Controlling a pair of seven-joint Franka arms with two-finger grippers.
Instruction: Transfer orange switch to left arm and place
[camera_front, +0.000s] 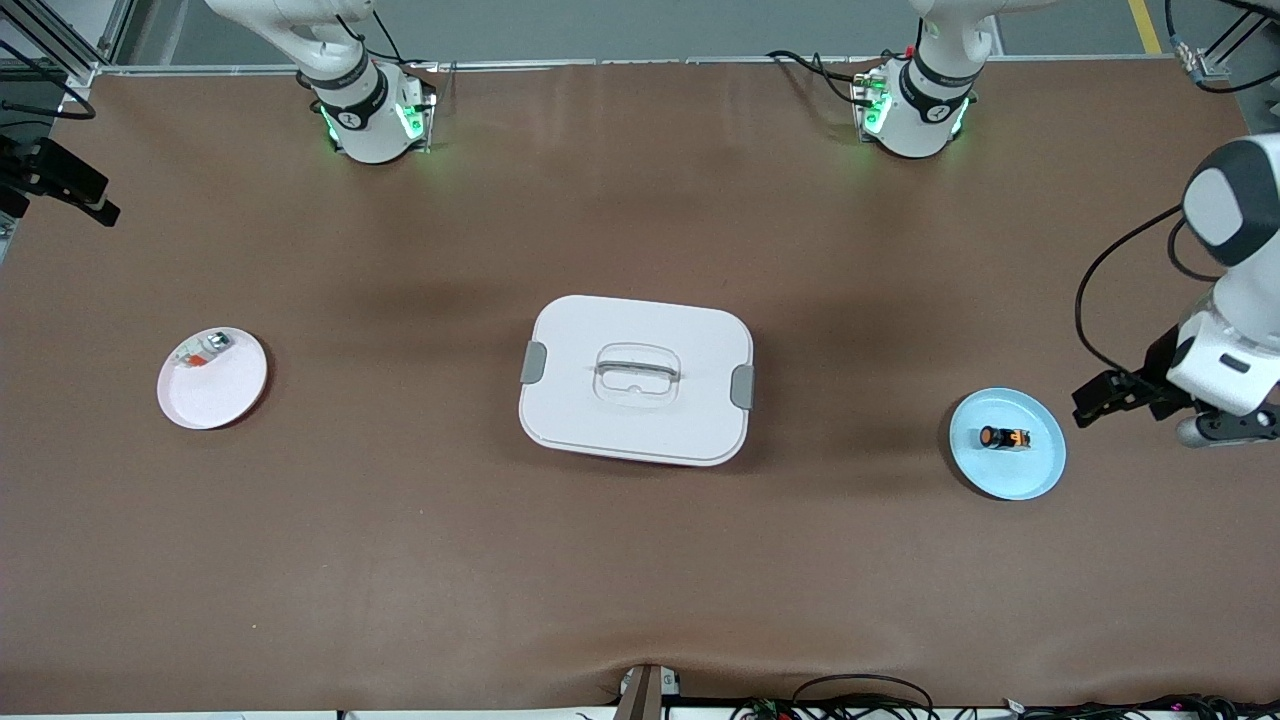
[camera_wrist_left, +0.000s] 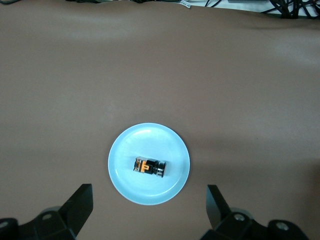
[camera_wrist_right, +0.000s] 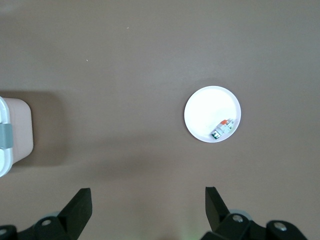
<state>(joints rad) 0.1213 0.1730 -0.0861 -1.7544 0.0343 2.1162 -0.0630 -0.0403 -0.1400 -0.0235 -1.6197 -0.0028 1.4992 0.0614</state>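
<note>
The orange switch (camera_front: 1003, 438) lies on its side on a light blue plate (camera_front: 1040, 470) toward the left arm's end of the table. In the left wrist view the switch (camera_wrist_left: 149, 167) and the blue plate (camera_wrist_left: 125, 150) lie below, just ahead of my left gripper (camera_wrist_left: 148, 210), which is open, empty and high above the table. In the front view the left gripper (camera_front: 1103, 396) hangs beside that plate. The white lidded box (camera_front: 637, 380) stands mid-table. My right gripper (camera_wrist_right: 147, 210) is open and empty, high over bare table; it shows at the left edge of the front view.
A white plate (camera_front: 225, 395) holding a whitish small part (camera_front: 205, 352) lies toward the right arm's end; that plate (camera_wrist_right: 205, 107) and the box's corner (camera_wrist_right: 7, 137) show in the right wrist view. Cables run along the table's front edge (camera_front: 860, 700).
</note>
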